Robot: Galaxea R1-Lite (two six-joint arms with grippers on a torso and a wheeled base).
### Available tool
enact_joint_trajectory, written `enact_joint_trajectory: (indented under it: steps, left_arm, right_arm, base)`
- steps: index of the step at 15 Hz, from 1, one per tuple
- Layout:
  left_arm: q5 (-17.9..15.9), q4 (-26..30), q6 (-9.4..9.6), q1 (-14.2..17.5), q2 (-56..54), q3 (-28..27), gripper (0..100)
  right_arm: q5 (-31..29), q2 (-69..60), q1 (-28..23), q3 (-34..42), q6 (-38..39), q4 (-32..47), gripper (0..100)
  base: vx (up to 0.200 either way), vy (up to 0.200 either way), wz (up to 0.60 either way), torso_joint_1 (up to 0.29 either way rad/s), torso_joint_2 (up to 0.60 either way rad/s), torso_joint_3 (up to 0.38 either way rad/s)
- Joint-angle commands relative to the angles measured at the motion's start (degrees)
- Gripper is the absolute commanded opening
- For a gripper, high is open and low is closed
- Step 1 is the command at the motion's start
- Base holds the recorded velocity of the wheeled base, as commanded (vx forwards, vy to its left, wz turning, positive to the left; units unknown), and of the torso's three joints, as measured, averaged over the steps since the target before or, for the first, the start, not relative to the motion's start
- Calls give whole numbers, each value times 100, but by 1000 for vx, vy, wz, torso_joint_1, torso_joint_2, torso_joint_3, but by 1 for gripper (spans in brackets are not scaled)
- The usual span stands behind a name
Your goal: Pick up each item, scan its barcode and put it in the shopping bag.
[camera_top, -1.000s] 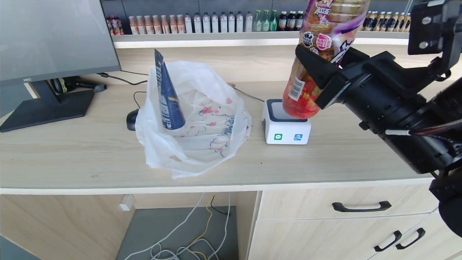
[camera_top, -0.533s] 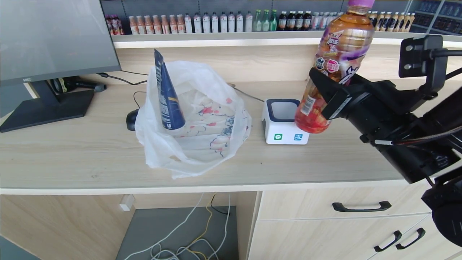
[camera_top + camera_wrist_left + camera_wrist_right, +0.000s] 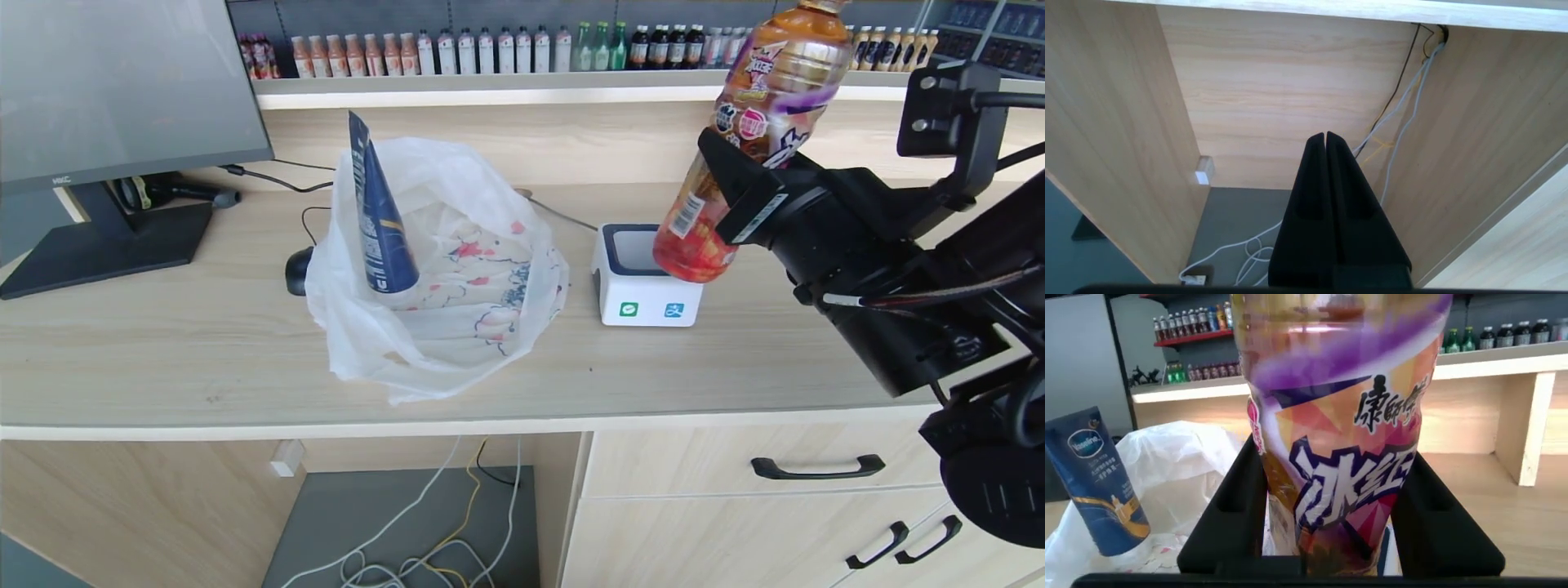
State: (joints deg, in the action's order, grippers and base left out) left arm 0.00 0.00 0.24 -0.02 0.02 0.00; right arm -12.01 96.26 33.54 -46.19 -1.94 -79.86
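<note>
My right gripper (image 3: pixel 755 192) is shut on a tall tea bottle (image 3: pixel 747 139) with a purple and orange label, holding it tilted with its base just above the white barcode scanner (image 3: pixel 645 278). Up close, the bottle (image 3: pixel 1339 433) sits between the black fingers (image 3: pixel 1229 510). The white shopping bag (image 3: pixel 441 261) stands open left of the scanner, with a dark blue tube (image 3: pixel 375 212) upright inside it. That tube (image 3: pixel 1098 486) and the bag (image 3: pixel 1167 469) lie to the left of the bottle. My left gripper (image 3: pixel 1325 143) is shut, empty, below the counter.
A monitor (image 3: pixel 122 90) on a black stand occupies the counter's far left, with a black mouse (image 3: pixel 299 269) beside the bag. Shelves of bottles (image 3: pixel 490 49) line the back wall. Drawers (image 3: pixel 816 467) and loose cables (image 3: pixel 441 539) sit under the counter.
The right gripper first pulled the bottle down and to the right, away from the camera. Since then it has tilted the bottle and shifted its base left, back over the scanner.
</note>
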Motion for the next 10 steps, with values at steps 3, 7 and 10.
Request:
enact_joint_trajectory:
  steps: [3, 7, 10]
  left_arm:
    - [0, 0, -7, 2, -2, 0, 0]
    - [0, 0, -33, 2, -2, 0, 0]
    - [0, 0, -33, 2, -2, 0, 0]
  right_arm:
    - [-3, 33, 118, -57, 9, 6, 0]
    - [14, -46, 118, -22, 9, 6, 0]
    - [32, -134, 118, 57, 18, 6, 0]
  base:
    - [0, 67, 0, 1, 1, 1]
    - [0, 200, 0, 2, 2, 2]
    - [0, 200, 0, 6, 5, 1]
